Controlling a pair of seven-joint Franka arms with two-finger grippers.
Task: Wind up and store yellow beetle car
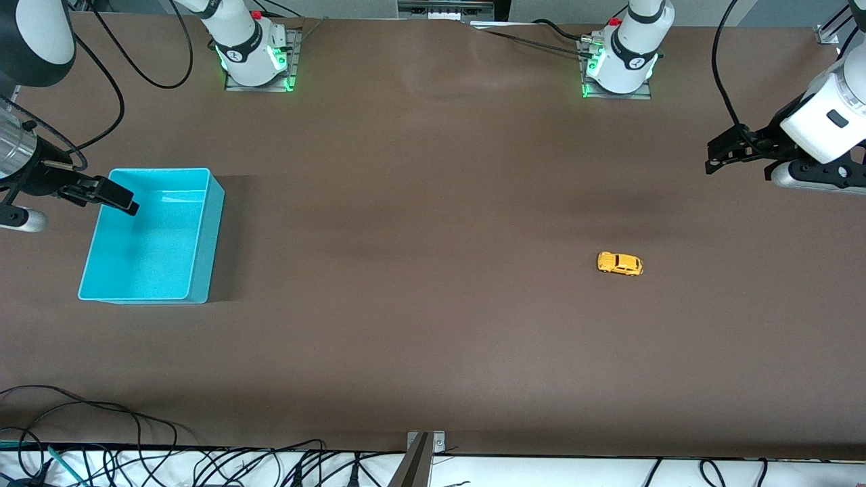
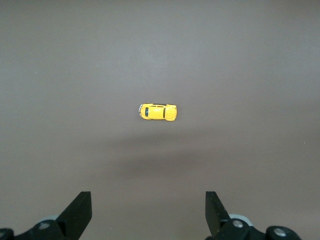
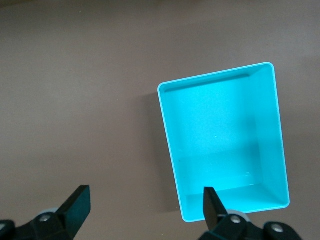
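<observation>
Yellow beetle car [image 1: 620,264] sits untouched; left tool [image 1: 718,157] and right tool [image 1: 115,196] hang spread, empty.

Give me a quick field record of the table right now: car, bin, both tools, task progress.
car: yellow beetle car on its wheels on the bare table, toward the left arm's end, untouched
bin: turquoise bin toward the right arm's end, nothing in it
left tool: left tool open, in the air above the table, holding nothing, car in its wrist view
right tool: right tool open, over the bin's rim, holding nothing
progress: car not yet grasped, not stored
</observation>
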